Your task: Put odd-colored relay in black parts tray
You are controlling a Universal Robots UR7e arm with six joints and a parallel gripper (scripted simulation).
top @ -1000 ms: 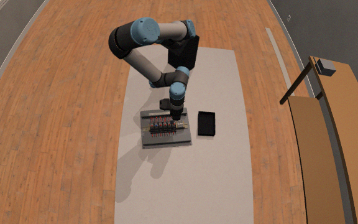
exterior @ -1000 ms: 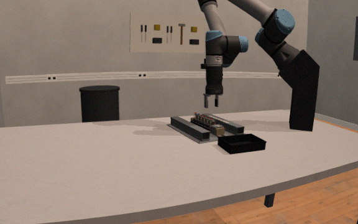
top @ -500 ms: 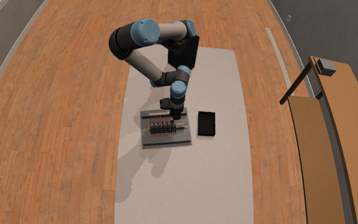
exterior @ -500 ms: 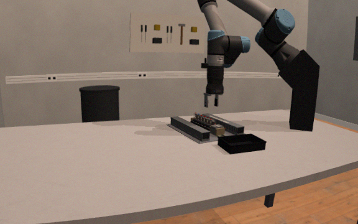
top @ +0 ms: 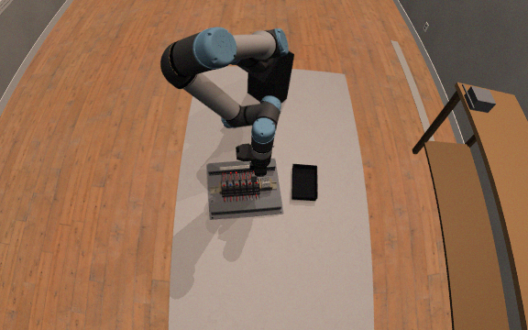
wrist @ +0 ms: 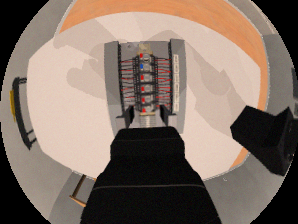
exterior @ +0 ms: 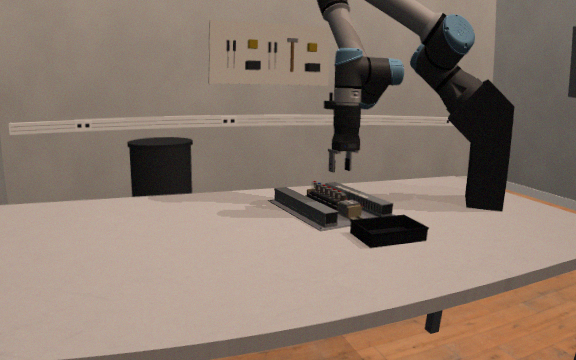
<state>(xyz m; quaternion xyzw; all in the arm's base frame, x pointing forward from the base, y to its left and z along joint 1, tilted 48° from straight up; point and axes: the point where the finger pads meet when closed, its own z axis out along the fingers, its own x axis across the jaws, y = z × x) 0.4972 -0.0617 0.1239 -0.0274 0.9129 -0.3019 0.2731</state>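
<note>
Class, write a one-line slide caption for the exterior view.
Open gripper hangs above the relay panel, which lies flat on the table beside the black tray.

You have one relay panel [top: 245,207] carrying six relays [top: 240,184] in a row, one black parts tray [top: 304,181] beside it, and one open, empty hand [exterior: 339,161].

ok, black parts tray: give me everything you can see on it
The black parts tray is a shallow, open-topped rectangular bin, matte black like plastic, with low straight walls. Nothing shows inside it. It sits flat on the table, beside the relay panel on the side away from the dark cylindrical bin, parallel to the panel's edge, with a narrow strip of table between them. The open gripper hangs over the panel, not the tray; nothing but the table touches it.
</note>
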